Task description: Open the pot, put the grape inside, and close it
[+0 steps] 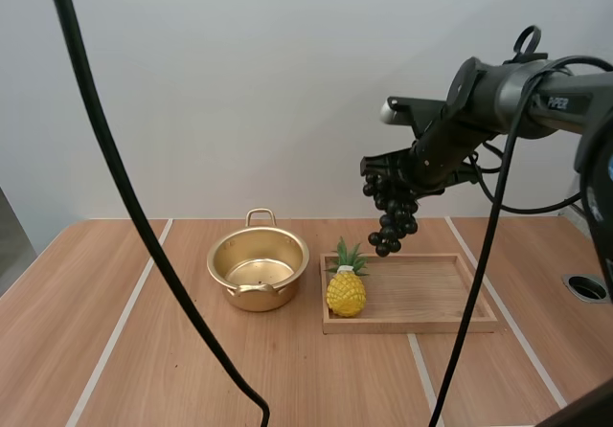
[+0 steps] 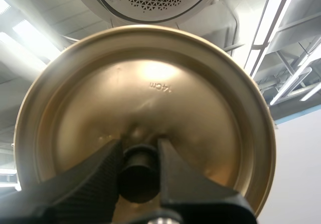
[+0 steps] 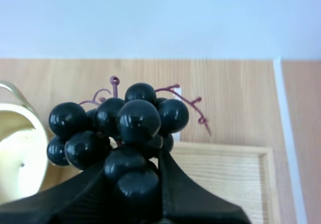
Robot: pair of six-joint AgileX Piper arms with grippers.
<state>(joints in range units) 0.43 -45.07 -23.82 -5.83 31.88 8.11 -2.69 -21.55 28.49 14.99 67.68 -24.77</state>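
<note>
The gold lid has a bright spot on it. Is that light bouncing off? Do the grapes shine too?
Left wrist view: yes, a pale glare patch sits on the lid near the knob that the left end effector pinches. Right wrist view: the grapes in the right end effector carry small soft white highlights. High view: the pot gleams inside.

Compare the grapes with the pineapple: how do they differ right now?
The grapes are a dark, near-black bunch; the pineapple is yellow with a green crown. The grapes hang in the air, pinched by the right gripper; the pineapple stands upright on the wooden tray, untouched. Both are outside the pot.
</note>
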